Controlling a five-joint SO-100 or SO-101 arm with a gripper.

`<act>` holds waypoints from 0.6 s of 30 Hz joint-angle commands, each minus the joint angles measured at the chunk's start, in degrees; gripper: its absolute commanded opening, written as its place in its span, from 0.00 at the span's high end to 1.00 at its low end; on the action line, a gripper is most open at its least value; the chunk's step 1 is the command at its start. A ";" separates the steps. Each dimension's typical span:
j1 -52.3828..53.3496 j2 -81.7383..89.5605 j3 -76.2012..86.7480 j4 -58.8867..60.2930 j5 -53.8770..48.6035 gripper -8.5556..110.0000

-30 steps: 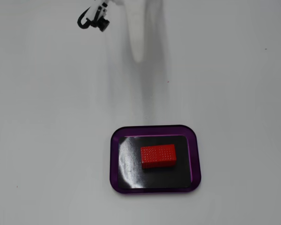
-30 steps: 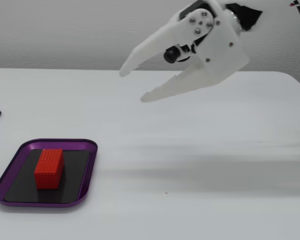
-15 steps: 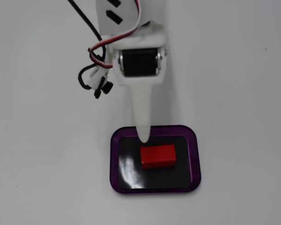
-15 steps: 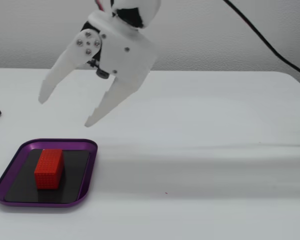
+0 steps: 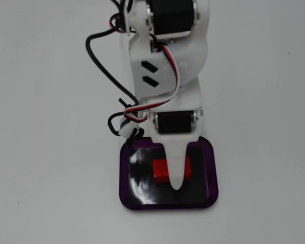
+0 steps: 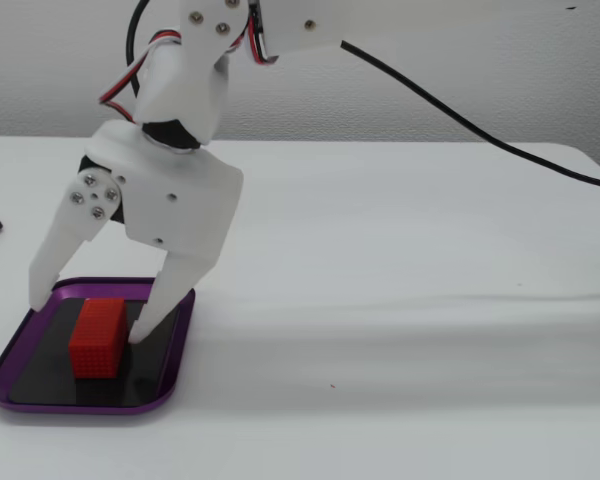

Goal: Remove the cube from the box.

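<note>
In a fixed view from above, the white arm reaches down over the purple-rimmed box, which sits on the white tabletop. The red cube lies on the box's black floor, partly hidden by a white finger that crosses it.

In a fixed view from the side, the gripper has its fingers spread wide, one on each side of the cube, above the box. Whether either fingertip touches the cube cannot be told. The cube rests on the floor inside the box.
</note>
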 commanded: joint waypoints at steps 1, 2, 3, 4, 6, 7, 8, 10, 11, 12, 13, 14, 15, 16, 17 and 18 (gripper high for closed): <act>0.18 0.44 -2.11 0.35 0.26 0.74; 0.18 0.26 -2.11 0.35 0.26 0.74; 0.18 0.18 -2.11 0.35 0.26 0.74; 0.18 0.18 -2.11 0.09 0.26 0.74; 0.18 0.18 -2.11 -0.18 0.18 0.74; 0.18 0.18 -2.11 -0.26 0.09 0.74; 0.18 0.18 -2.11 -0.26 0.09 0.74; 0.26 0.18 -2.02 -0.35 -0.09 0.74; 0.26 0.18 -2.02 -0.35 -0.18 0.75; 0.26 0.09 -2.02 -0.35 -0.35 0.76; 0.35 0.09 -2.02 -0.35 -0.35 0.77; 0.35 0.09 -1.93 -0.35 -0.44 0.79; 0.35 0.09 -1.93 -0.35 -0.44 0.81; 0.35 0.09 -1.93 -0.35 -0.53 0.82; 0.35 0.09 -1.93 -0.35 -0.53 0.83; 0.35 0.09 -1.85 -0.35 -0.53 0.84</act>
